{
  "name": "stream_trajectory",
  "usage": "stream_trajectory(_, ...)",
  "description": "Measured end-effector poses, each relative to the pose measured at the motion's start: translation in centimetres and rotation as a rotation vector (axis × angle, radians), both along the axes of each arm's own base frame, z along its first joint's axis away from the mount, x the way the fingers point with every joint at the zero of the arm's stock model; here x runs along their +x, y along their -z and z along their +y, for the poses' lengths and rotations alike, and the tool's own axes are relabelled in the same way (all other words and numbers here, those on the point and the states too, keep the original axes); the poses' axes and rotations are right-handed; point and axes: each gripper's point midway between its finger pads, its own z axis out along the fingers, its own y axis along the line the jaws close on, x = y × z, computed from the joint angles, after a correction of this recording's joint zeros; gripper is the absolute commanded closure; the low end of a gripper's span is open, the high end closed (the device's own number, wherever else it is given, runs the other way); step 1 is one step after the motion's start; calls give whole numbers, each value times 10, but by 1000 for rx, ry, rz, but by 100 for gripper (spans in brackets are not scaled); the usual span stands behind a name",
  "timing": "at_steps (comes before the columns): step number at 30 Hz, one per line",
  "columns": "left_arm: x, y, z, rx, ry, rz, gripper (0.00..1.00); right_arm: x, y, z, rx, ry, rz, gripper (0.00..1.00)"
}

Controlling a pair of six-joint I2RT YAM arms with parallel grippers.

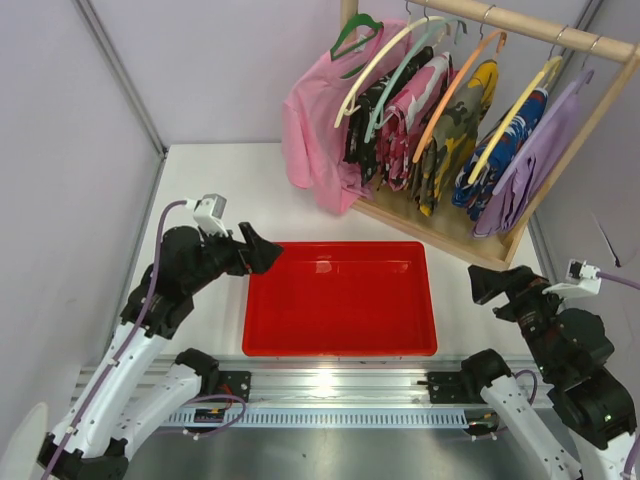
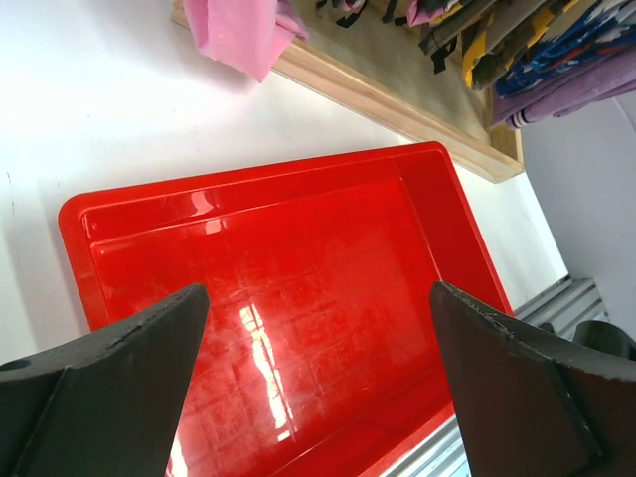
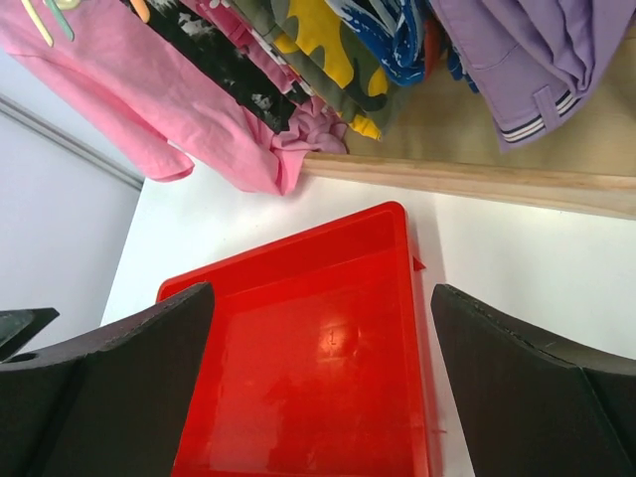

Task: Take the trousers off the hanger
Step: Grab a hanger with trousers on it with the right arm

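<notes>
The left claw (image 1: 266, 254) has its 2 jaws spread as wide as they go, and it holds nothing. It hovers over the left rim of the shiny red rectangular plastic tray (image 1: 340, 348), which fills the space between its 2 fingers in the left wrist view (image 2: 298, 248). The right claw (image 1: 489, 284) is also fully spread and holds nothing. It is just beside the right edge of the tray, above the white desk (image 1: 210, 175).

The plain pale lavender cloth trousers (image 1: 545, 150) hang at the end of the light wooden clothes rack (image 1: 430, 228), straight ahead of the right claw and higher than it. Their lower hem comes down to the wooden base (image 3: 527, 70). The black cloth trousers with white speckles (image 1: 362, 125) hang ahead and to the left of the right claw. From the left claw they are ahead and to the right, beyond the tray. They sit just beside the pink cloth shirt (image 1: 310, 120), and they seem to touch it (image 3: 214, 50). Both trousers are on their hangers, well apart from the 2 claws.
</notes>
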Motion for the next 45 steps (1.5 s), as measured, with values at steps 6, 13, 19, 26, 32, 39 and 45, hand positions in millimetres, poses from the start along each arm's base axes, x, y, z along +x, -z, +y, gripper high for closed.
stream_trajectory(6, 7, -14, -4, 27, 29, -35, 1, -5, -18, -11, -27, 35, -19, 1)
stream_trajectory(13, 30, -62, -19, 57, 93, -114, 1, 15, -38, -30, -119, 177, 88, 1)
stream_trajectory(19, 43, -112, -35, 53, 142, -214, 1, 13, -101, -55, -157, 298, 21, 1)
stream_trajectory(26, 41, -123, -74, 87, 247, -254, 0, 3, -193, -86, -172, 437, -153, 2)
stream_trajectory(32, 45, -105, -85, 122, 275, -222, 0, 79, -226, -65, -302, 486, -109, 7)
stream_trajectory(39, 40, -107, -73, 151, 252, -267, 1, 173, -202, -43, -457, 508, 30, 23)
stream_trajectory(45, 30, -110, -62, 159, 232, -298, 0, 195, -194, -55, -477, 556, 93, 26)
